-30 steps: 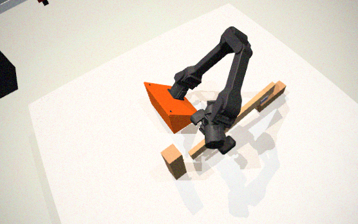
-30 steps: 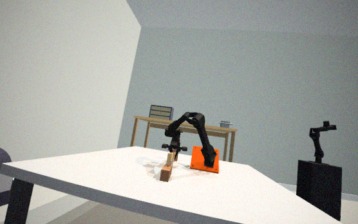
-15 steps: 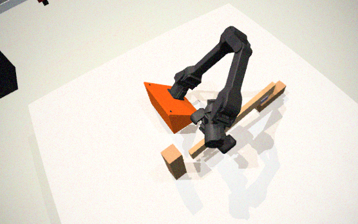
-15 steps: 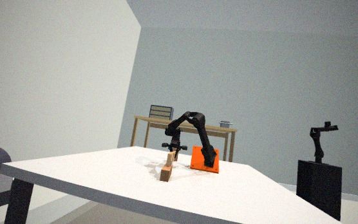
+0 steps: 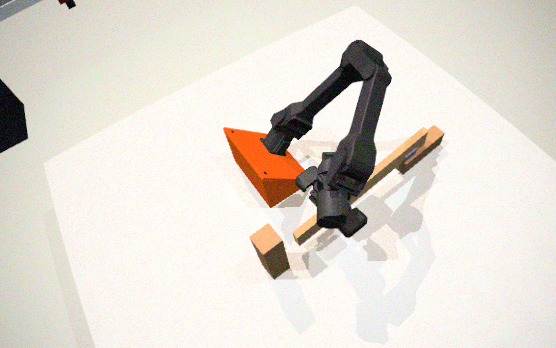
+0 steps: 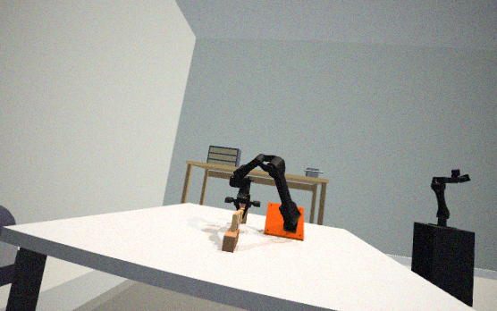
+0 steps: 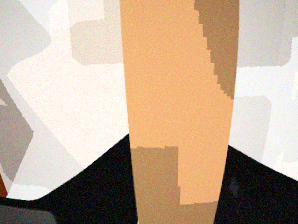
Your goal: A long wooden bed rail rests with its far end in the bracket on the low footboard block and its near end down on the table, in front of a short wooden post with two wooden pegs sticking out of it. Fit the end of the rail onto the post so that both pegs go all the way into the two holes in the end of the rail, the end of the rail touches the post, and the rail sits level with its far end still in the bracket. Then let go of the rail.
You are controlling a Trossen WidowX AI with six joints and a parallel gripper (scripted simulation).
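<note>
The wooden rail [image 5: 397, 156] [image 6: 236, 221] [image 7: 180, 90] runs diagonally between the post and the footboard block. My gripper [image 6: 241, 212] [image 7: 165, 139] is shut on the rail, nearer its post end; the arm hides the fingertips in the top view. The near end stands a short gap from the wooden post [image 5: 274, 257], apart from it. The far end shows above the low footboard block [image 5: 434, 136] [image 6: 230, 242]; a dark blue bracket part [image 5: 411, 155] shows between them. Whether that end is seated in the bracket is unclear. Pegs and holes are hidden.
The orange base block [image 5: 260, 155] [image 6: 273, 223] carrying my arm stands beside the rail on the white table [image 5: 150, 250] [image 6: 134, 237]. A back table [image 6: 255, 170] with a drawer box [image 6: 223, 155] and another arm on a black stand [image 6: 442, 255] are away from this table.
</note>
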